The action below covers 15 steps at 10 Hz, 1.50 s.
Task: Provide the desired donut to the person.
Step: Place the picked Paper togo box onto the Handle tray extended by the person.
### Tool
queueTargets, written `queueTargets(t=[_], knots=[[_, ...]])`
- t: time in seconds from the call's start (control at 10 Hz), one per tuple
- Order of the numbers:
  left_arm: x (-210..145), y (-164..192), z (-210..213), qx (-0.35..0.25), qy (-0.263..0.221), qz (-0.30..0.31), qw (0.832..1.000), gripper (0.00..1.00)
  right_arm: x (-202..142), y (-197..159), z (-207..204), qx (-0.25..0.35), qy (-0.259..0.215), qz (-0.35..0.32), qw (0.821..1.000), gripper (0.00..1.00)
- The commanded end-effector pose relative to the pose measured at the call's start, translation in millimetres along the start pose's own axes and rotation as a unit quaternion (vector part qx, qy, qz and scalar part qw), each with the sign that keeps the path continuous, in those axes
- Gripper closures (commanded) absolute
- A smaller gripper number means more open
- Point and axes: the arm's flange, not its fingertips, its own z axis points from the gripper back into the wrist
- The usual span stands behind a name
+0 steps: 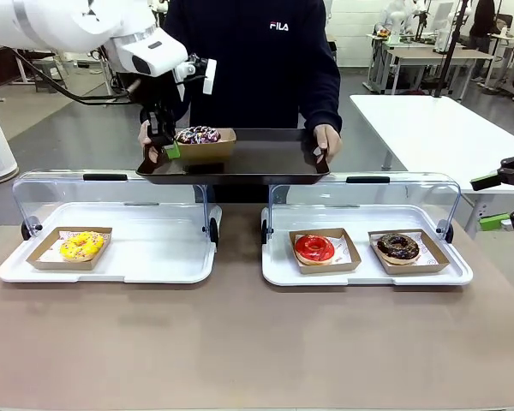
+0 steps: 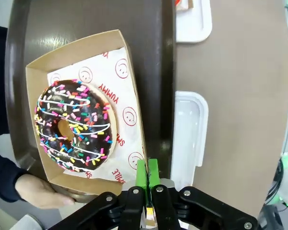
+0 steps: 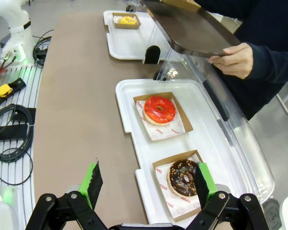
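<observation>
The left tool (image 2: 147,184) is clenched on the near wall of a cardboard box (image 2: 72,45), its green pads pinched flat together over the thin rim. In the box, on printed paper, lies the sprinkled donut (image 2: 74,125), chocolate-glazed with white stripes. The box appears to sit on the dark serving tray (image 2: 86,19) that the person (image 1: 248,68) holds out level above the far side of the table (image 1: 240,342), one hand (image 2: 38,191) gripping the tray's edge close to the box

The step in hand looks like the release onto the tray. To do it well, make sure the box's base is fully down and flat before the pads part, open without dragging the wall sideways, then lift straight away so neither the box nor the hand beside it is knocked

The right tool (image 3: 147,172) hangs released, jaws wide, over the right side of the table and holding nothing

On the table are two white display trays with clear lids raised. The left one (image 1: 154,257) holds a yellow donut (image 1: 82,246) in its own cardboard boat; the right one (image 1: 274,270) holds a red-glazed donut (image 1: 313,248) and a chocolate donut (image 1: 397,247), each in a boat, side by side
</observation>
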Motion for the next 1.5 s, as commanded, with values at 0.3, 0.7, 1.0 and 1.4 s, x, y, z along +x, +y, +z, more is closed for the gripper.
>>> queueTargets(t=[0.3, 0.7, 1.0, 1.4], knots=[[-4.7, 29.4, -22.6, 0.014, 0.012, -0.094, 0.995, 0.99, -0.2, -1.6, -2.8, -0.003, -0.014, 0.0, 1.0, 0.0], [-7.3, 31.7, -24.3, -0.006, 0.006, -0.101, 0.995, 0.37, -0.2, -1.6, -2.8, -0.003, -0.014, 0.0, 1.0, 0.0], [-8.7, 33.8, -22.3, -0.023, 0.012, -0.096, 0.995, 0.0, -0.2, -1.6, -2.8, -0.003, -0.014, 0.0, 1.0, 0.0], [-12.8, 34.3, -14.6, -0.031, 0.012, -0.094, 0.995, 0.0, -0.2, -1.6, -2.8, -0.003, -0.014, 0.0, 1.0, 0.0]])
